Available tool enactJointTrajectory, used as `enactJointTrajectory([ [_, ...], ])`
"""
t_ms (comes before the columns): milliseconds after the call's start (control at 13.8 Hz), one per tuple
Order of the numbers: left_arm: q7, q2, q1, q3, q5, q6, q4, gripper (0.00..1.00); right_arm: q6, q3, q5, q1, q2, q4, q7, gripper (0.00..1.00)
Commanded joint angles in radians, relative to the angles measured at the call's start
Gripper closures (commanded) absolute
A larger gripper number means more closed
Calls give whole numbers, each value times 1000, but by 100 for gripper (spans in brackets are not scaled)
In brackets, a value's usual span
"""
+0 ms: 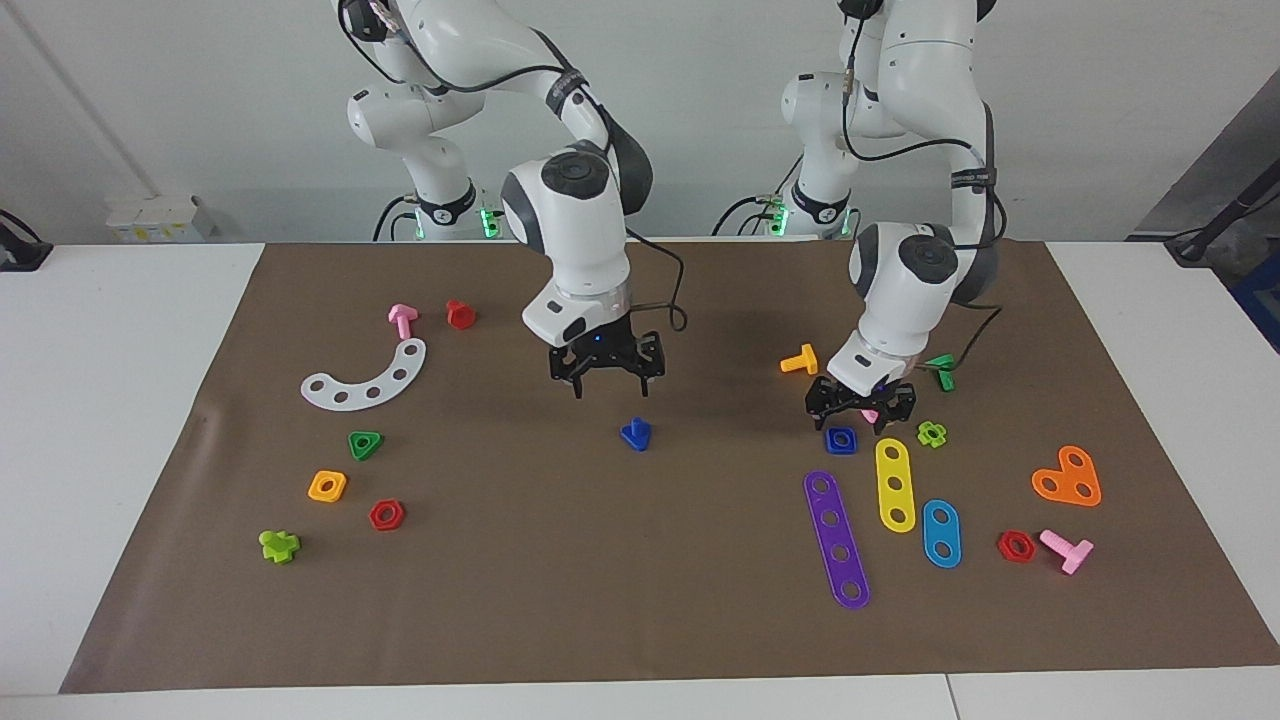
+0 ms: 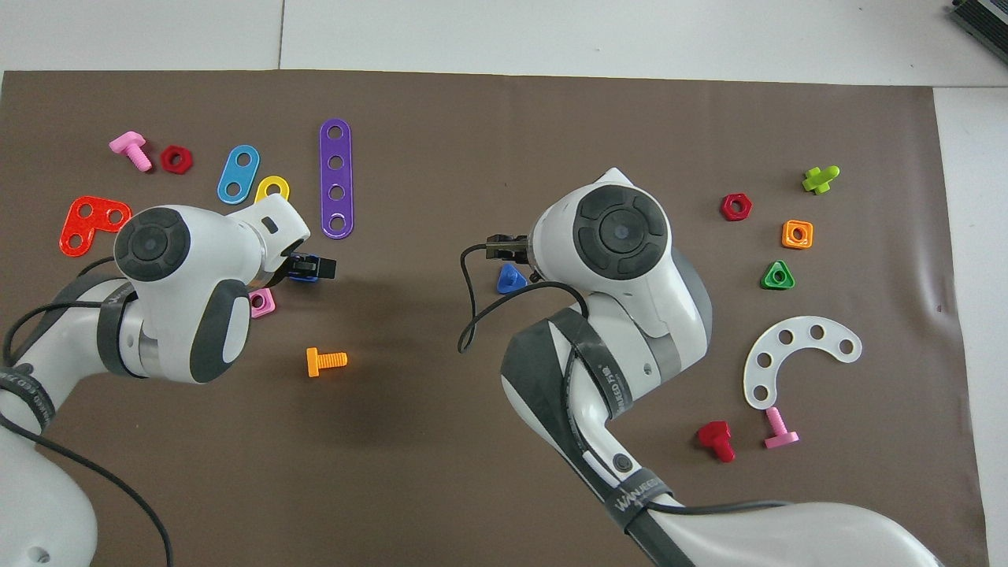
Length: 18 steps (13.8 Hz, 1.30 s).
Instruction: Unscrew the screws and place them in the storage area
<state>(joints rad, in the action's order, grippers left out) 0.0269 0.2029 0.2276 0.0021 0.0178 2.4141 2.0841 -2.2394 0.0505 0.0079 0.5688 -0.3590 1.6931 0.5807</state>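
The dark-blue screw (image 1: 636, 434) stands head down on the middle of the brown mat, also seen from above (image 2: 510, 279). My right gripper (image 1: 611, 390) hangs open well above it, a little away from the robots, touching nothing. The blue square nut (image 1: 841, 440) lies flat on the mat at the left arm's end. My left gripper (image 1: 858, 416) is open directly over the nut, its fingers apart and clear of it. The storage area (image 1: 300, 440) is the stretch of mat at the right arm's end with the white curved strip (image 1: 368, 380), green triangular nut (image 1: 365, 444), orange square nut (image 1: 327, 486) and red hex nut (image 1: 386, 514).
Purple (image 1: 836, 538), yellow (image 1: 895, 484) and blue (image 1: 941, 533) strips lie next to the blue nut, farther from the robots. An orange bolt (image 1: 799, 360), green bolt (image 1: 941, 370), pink nut (image 2: 261, 302) and lime piece (image 1: 932, 433) crowd the left gripper. A pink bolt (image 1: 402, 319) and red bolt (image 1: 460, 314) sit by the white strip.
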Motion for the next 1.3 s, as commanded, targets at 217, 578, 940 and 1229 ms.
enactJointTrajectory([
  [217, -35, -66, -53, -4, -22, -370, -279, 0, -112, 8, -8, 59, -135, -9, -13, 0],
  [578, -126, -80, -131, 4, -22, -630, -542, 0, -115, 8, -42, 54, -159, 16, -36, 24],
  [940, -167, -181, -154, 9, -19, -794, -569, 0, -102, 6, -42, 55, -156, 17, -38, 67],
  [1229, -170, -270, -151, 9, -19, -714, -388, 0, -89, 8, -43, 56, -155, 11, -42, 100],
])
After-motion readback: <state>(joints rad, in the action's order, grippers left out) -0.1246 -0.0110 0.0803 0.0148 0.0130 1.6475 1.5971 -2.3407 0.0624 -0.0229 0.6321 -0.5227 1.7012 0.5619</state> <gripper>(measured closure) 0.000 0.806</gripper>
